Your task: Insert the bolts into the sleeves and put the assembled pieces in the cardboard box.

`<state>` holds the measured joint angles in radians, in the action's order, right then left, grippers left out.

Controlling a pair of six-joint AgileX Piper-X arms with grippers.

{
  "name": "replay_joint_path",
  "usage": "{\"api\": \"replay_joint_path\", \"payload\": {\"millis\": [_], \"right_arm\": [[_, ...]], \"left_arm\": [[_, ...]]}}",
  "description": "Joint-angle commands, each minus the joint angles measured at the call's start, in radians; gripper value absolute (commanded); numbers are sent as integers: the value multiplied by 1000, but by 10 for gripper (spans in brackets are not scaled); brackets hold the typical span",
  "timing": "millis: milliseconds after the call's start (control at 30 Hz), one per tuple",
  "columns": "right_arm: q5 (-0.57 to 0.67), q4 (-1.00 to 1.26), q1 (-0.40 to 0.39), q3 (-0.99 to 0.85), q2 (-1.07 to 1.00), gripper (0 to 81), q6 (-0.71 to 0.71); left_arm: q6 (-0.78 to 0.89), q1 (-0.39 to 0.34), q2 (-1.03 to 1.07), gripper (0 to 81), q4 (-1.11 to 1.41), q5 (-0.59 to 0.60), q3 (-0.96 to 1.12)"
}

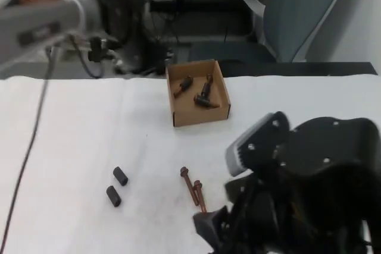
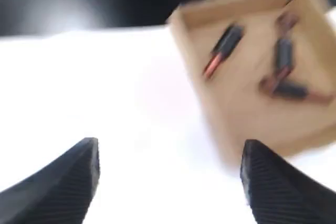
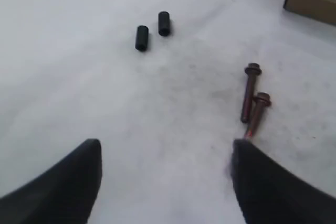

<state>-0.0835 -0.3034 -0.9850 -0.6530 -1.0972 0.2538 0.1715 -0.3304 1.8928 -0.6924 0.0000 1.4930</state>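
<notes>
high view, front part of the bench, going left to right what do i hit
two black sleeves → two bolts → right arm

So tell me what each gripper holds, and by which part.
Nothing. Both the left gripper and the right gripper are open and empty; the bolts and sleeves lie loose on the bench.

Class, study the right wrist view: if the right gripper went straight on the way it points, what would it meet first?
Probably the bare white cloth: the open right gripper points at the gap between the bolts and the sleeves. One finger might brush the nearer bolt's tip; depth is unclear.
</notes>
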Motion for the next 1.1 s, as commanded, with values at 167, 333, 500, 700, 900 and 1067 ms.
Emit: {"api": "replay_joint_path", "payload": {"millis": [167,333,500,700,900,1067], "right_arm": [[215,190,8,-38,-142,517,-139],[353,150,43,-180,-341,480,-171],[365,-8,47,-395,-539,480,-254],[325,-224,47,-672,-782,480,-373],[306,-343,47,-926,-970,480,-457],[282,-356,47,-1049,-1072,480,-473]], "left_arm": [[-38,14,-153,700,-73,-68,-287],[-37,98,-324,700,27,-151,-484],[-37,254,-543,700,77,-152,-628],[-45,437,-849,700,140,137,-753],[-67,455,-962,700,159,253,-825],[-40,455,-972,700,224,319,-866]]}}
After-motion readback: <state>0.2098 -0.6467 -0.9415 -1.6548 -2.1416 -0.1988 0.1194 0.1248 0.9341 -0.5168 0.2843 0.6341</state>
